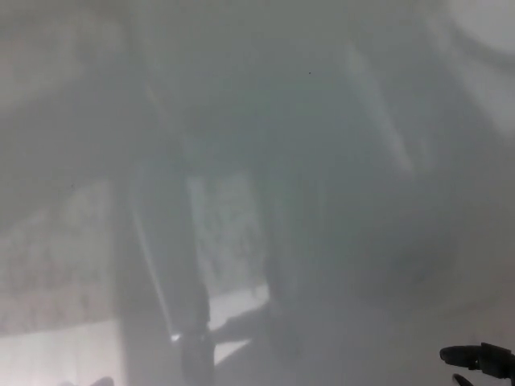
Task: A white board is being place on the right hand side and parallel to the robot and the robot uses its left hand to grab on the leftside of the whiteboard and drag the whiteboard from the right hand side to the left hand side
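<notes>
The whiteboard [322,121] filled almost the whole view, close before the camera. The right hand [479,360] showed at the bottom right corner, in front of the board. Blurred upright shapes [169,265] stood left of centre, too unclear to tell.
</notes>
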Robot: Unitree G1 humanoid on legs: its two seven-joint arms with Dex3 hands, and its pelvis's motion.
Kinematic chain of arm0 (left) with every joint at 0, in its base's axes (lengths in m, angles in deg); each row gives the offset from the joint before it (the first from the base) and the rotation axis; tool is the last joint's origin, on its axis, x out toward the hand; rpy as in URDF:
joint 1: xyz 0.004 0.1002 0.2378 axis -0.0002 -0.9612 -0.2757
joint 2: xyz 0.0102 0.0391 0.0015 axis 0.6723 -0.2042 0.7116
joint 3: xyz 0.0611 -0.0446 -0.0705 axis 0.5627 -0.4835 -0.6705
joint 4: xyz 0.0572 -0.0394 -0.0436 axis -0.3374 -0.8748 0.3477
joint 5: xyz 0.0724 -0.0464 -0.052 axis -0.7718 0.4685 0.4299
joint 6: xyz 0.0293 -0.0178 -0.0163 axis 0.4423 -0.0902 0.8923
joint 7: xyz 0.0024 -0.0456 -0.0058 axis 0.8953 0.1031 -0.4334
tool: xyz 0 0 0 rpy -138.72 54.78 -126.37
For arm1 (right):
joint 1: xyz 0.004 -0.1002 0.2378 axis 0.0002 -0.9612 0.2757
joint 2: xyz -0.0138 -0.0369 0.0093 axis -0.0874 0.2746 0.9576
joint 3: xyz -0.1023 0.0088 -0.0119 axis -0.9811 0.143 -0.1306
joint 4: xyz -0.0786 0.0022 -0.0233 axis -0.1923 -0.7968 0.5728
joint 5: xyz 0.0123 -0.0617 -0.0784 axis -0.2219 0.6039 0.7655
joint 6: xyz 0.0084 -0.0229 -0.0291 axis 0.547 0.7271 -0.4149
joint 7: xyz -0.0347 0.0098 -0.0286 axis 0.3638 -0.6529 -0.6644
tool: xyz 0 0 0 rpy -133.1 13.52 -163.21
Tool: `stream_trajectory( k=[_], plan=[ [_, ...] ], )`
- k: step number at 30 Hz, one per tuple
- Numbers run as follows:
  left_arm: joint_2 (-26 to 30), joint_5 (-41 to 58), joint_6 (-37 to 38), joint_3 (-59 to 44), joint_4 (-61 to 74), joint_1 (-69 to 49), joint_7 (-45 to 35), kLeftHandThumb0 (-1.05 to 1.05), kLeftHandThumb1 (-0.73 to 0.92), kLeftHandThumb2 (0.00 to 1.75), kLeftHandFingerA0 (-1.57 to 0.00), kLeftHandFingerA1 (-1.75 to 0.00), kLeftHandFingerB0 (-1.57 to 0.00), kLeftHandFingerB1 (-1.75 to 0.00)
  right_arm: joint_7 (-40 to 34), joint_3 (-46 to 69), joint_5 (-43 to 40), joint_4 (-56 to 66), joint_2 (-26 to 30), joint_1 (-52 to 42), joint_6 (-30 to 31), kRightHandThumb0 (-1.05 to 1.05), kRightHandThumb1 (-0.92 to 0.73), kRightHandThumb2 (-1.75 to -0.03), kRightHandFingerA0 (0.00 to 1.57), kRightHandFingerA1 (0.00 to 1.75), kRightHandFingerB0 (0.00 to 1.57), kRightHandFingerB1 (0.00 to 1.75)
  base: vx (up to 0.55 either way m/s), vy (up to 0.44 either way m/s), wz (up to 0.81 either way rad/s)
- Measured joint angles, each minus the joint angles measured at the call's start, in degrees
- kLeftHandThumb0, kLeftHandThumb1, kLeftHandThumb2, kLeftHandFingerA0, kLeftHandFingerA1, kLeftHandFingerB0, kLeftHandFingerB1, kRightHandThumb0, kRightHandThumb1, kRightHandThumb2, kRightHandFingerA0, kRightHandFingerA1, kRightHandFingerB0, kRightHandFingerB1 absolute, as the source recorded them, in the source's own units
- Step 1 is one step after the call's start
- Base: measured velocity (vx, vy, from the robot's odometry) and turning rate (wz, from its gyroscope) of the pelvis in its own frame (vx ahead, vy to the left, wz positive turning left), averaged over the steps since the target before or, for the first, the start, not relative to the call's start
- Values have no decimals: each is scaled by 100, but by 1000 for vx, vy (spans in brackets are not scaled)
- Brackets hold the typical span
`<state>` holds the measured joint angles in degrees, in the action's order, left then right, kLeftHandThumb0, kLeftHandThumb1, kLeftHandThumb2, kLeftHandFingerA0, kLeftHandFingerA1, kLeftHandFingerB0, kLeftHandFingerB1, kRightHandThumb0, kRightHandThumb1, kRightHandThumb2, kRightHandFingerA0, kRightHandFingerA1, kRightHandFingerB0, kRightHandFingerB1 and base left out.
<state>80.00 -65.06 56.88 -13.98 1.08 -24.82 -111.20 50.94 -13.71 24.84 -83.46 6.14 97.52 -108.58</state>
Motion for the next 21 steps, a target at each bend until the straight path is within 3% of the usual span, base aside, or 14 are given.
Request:
stream_trajectory(
  k=[1, 2, 3, 4, 5, 6, 7, 8, 9, 10, 13, 15, 21],
  plan=[
    [-101, 77, 11, -189, 30, -134, 75, -59, 39, 69, 0, 0, 0, -13, 0, 3, -2, -2, -5, -15, 0, -49, -51, -89, 85, 73, 59, 61, 0, 0, 0],
    [-194, 146, 34, -349, 68, -254, 147, -71, 42, 71, 0, 0, 0, 0, 0, 3, -2, -4, -7, -30, 0, -50, -51, -89, 85, 73, 59, 61, 0, 0, 0],
    [-260, 184, 57, -455, 95, -341, 202, -71, 42, 71, 0, 0, 0, 0, 0, 3, -2, -6, -8, -41, 0, -50, -51, -89, 85, 73, 59, 61, 0, 0, 0],
    [-438, 276, 132, -665, 163, -559, 354, -60, 44, 69, 0, 0, 0, 0, -2, 1, -1, -12, -9, -66, 0, -48, -51, -89, 85, 73, 59, 61, 0, 0, 0],
    [-515, 309, 173, -740, 192, -654, 419, -49, 52, 56, 0, 0, 0, -1, -3, 1, 0, -13, -10, -76, 0, -50, -52, -90, 85, 74, 60, 61, 0, 0, 0],
    [-653, 368, 243, -878, 230, -819, 533, -49, 52, 56, 0, 0, 0, -1, -8, -3, 2, -13, -10, -97, -1, -50, -52, -90, 85, 74, 60, 61, 0, 0, 0],
    [-756, 408, 280, -987, 242, -946, 632, -41, 54, 56, 0, 0, 0, -1, -15, -13, 8, -13, -10, -126, -7, -46, -63, -60, 91, 64, 66, 46, 0, 0, 0],
    [-830, 449, 290, -1091, 245, -1043, 709, -32, 61, 58, 0, 0, 0, -2, -21, -23, 12, -13, -10, -151, -11, -51, -52, -90, 85, 73, 60, 60, 0, 0, 0],
    [-950, 554, 315, -1301, 223, -1214, 834, -37, 59, 57, 0, 0, 0, 0, -27, -37, 20, -14, -9, -197, -14, -51, -51, -89, 85, 73, 60, 60, 0, 0, 0],
    [-1028, 621, 340, -1453, 186, -1327, 906, -46, 48, 70, 0, -2, 0, -2, -27, -42, 21, -14, -8, -224, -18, -48, -50, -89, 84, 74, 60, 61, 0, 0, 0],
    [-1295, 838, 386, -1875, 88, -1816, 1139, -38, 47, 70, 0, -4, 0, -1, -26, -40, 21, -29, -12, -311, -15, -45, -50, -90, 84, 75, 60, 61, 0, 0, 0],
    [-1480, 939, 422, -2048, 78, -2159, 1215, -33, 44, 66, -3, -26, 0, -11, -26, -26, 14, -31, -21, -333, -14, -48, -51, -88, 86, 74, 57, 59, 0, 0, 0],
    [-1897, 1044, 590, -2080, 90, -2896, 1368, -20, 47, 65, -5, -29, -3, -15, -51, -13, 8, -30, -58, -451, -14, -49, -52, -88, 86, 74, 53, 58, 0, 0, 0]
  ],
)
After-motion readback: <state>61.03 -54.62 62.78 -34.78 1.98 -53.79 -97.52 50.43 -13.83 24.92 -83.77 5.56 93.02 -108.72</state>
